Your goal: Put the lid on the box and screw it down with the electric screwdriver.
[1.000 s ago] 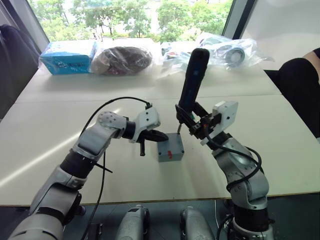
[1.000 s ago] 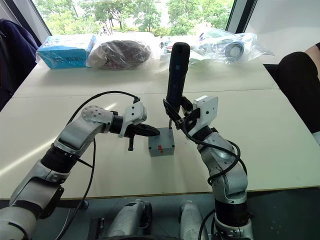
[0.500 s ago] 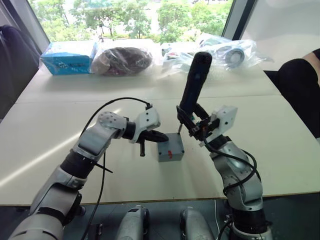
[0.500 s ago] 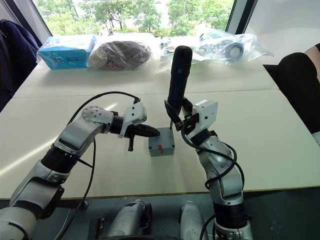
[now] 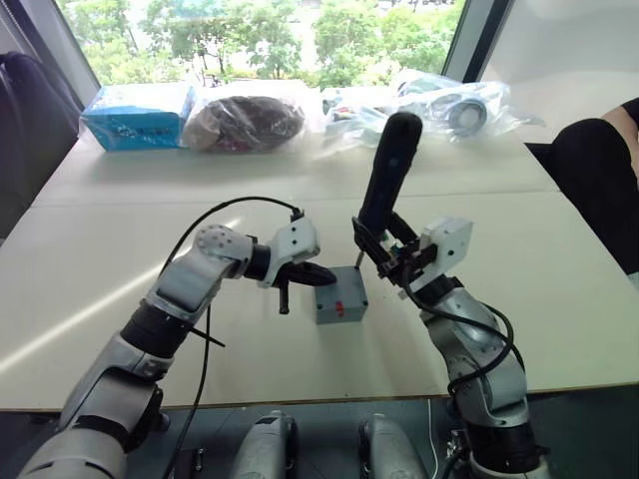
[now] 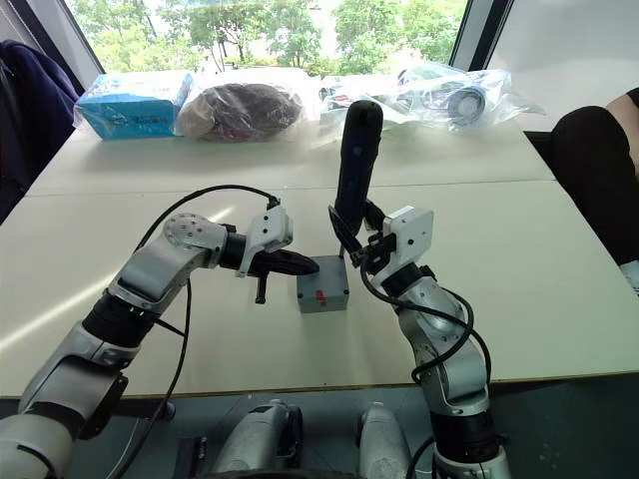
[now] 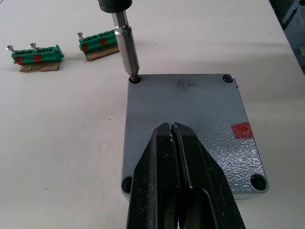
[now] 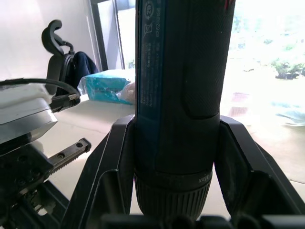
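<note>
Grey flat square plastic lid (image 7: 188,131) already seated on small grey plastic box (image 5: 340,304), mid-desk toward its near edge, pinned from above by closed-up left gripper (image 7: 174,143). Right gripper (image 5: 384,249) clamped around long black pen-shaped electric screwdriver (image 5: 386,175), nearly upright, thin metal bit (image 7: 125,45) sunk in one corner hole. Likely trouble: bit camming out or skidding across textured top if tilted off-axis; lid twisting under torque if hold-down too light.

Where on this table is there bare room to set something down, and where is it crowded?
Bare tabletop lies left of the left gripper, and more right of the right gripper, toward the table edge. The far edge is crowded with a blue packet and plastic bags. Around the box, both grippers, the electric screwdriver and green parts crowd in.
</note>
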You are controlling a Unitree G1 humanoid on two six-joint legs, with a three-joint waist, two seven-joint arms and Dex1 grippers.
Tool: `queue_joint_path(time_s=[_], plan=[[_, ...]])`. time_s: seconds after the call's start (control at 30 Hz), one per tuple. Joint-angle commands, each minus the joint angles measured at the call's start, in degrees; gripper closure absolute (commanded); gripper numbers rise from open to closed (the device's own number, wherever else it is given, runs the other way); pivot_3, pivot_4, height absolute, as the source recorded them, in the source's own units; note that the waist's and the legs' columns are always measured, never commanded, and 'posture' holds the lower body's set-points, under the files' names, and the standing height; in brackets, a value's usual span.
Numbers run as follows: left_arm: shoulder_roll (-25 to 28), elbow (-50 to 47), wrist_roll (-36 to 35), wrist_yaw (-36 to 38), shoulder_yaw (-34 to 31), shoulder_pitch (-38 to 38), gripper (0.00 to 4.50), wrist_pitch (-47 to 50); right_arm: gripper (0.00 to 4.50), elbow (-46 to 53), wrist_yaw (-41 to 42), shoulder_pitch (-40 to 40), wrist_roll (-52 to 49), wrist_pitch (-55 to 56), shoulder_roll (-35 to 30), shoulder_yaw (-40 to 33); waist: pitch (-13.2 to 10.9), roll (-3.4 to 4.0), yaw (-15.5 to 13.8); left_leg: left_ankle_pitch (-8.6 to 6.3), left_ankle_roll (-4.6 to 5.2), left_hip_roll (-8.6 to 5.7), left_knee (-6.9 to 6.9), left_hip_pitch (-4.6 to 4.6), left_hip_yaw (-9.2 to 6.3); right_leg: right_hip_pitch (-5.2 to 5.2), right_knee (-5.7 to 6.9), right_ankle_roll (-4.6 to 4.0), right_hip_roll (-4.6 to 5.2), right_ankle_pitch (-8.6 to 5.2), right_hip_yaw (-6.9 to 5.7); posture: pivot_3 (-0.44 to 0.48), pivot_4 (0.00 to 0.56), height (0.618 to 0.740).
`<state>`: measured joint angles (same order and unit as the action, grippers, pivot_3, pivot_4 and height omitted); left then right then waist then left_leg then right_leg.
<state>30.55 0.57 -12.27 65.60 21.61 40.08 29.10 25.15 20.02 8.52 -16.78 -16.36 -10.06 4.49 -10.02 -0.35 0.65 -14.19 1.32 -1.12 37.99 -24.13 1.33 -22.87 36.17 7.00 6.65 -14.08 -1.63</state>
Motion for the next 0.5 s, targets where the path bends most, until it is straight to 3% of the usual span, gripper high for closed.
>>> queue_joint_path(time_s=[0.03,0.17,0.5], plan=[[0.3,0.9,1.5,0.4,1.2,-1.0,4.5,-0.1,2.73,-3.7,-0.6,-3.0,2.1,-5.2,-1.4,2.4,0.1,-0.13,0.0,0.0,0.0,0.01,-0.03,0.11,-0.01,0.12,-0.04,-0.04,0.0,-0.02,-0.01,0.0,0.15,0.74],[0.2,0.9,1.8,0.4,1.0,-1.4,4.5,-0.3,2.73,-4.5,-1.3,-3.6,2.0,-7.1,-1.4,2.6,0.5,-0.41,0.0,-0.05,-0.01,0.04,-0.3,0.76,-0.03,0.45,-0.28,-0.44,0.08,-0.26,-0.05,0.0,0.15,0.74],[-0.2,0.6,2.2,0.1,0.8,-1.9,4.5,-0.2,2.73,-5.7,-2.0,-4.1,1.9,-8.0,-1.2,3.0,1.4,-0.5,-0.1,-0.04,-0.01,0.05,-0.73,0.81,-0.04,0.46,-0.71,-0.48,0.2,-0.25,-0.04,0.0,0.15,0.74]])
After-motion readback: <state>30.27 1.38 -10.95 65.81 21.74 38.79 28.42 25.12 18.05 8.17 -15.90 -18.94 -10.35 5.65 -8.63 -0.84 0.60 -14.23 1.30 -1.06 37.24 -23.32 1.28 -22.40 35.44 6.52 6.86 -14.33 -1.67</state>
